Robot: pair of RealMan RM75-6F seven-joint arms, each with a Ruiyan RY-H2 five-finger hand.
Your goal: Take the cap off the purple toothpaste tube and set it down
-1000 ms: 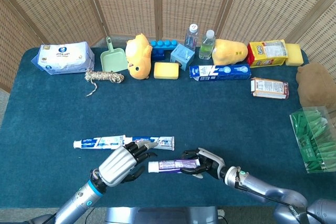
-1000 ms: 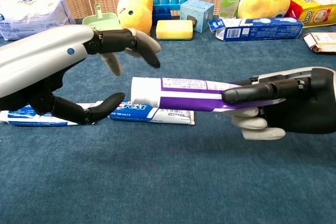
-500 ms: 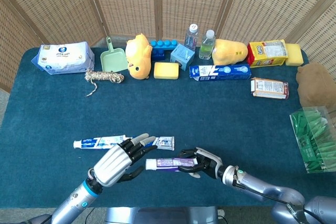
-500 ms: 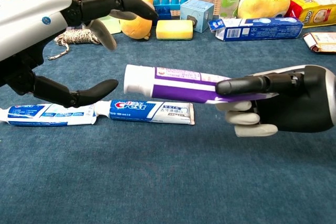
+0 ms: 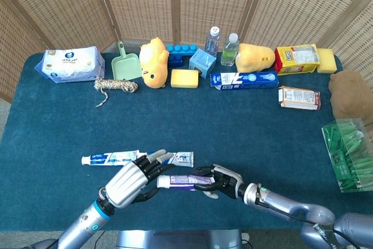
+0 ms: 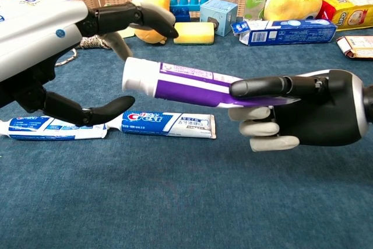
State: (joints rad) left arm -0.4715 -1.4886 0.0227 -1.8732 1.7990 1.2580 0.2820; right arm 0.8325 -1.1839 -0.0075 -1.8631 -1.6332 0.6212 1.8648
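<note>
Holding the purple toothpaste tube (image 6: 192,83) off the blue tablecloth (image 6: 175,202), gripped round its rear half by the right hand (image 6: 303,115), a dark finger lying along the top and pale fingertips curling beneath; probably carrying it level like this so that the white cap (image 6: 135,76) points straight at the other hand. Waiting at that cap end with the left hand (image 6: 87,62) spread and holding nothing, upper fingers arching above the cap, thumb reaching in below, cap sitting in the gap between them; whether any fingertip is touching it, impossible to tell from either view. Judging from the shape, setting up a pinch on the cap for twisting while the right hand is bracing the body; cap not yet off. Showing the same pairing in the head view: left hand (image 5: 133,180) at the near edge, tube (image 5: 185,181) between the hands, right hand (image 5: 224,181) just beside it. Counting three tubes: the purple one aloft plus two blue-and-white tubes (image 6: 105,125) lying end to end on the cloth just behind, one reading Crest. Counting along the far edge: one pack of wipes (image 5: 70,64), one green dustpan (image 5: 125,65), one coil of rope (image 5: 116,86), two yellow plush toys (image 5: 154,61), two clear bottles (image 5: 221,45), two yellow sponges (image 5: 185,78), one boxed toothpaste (image 5: 243,79). Leaving the cloth in front of the left hand as a likely spot for setting the cap down.
</note>
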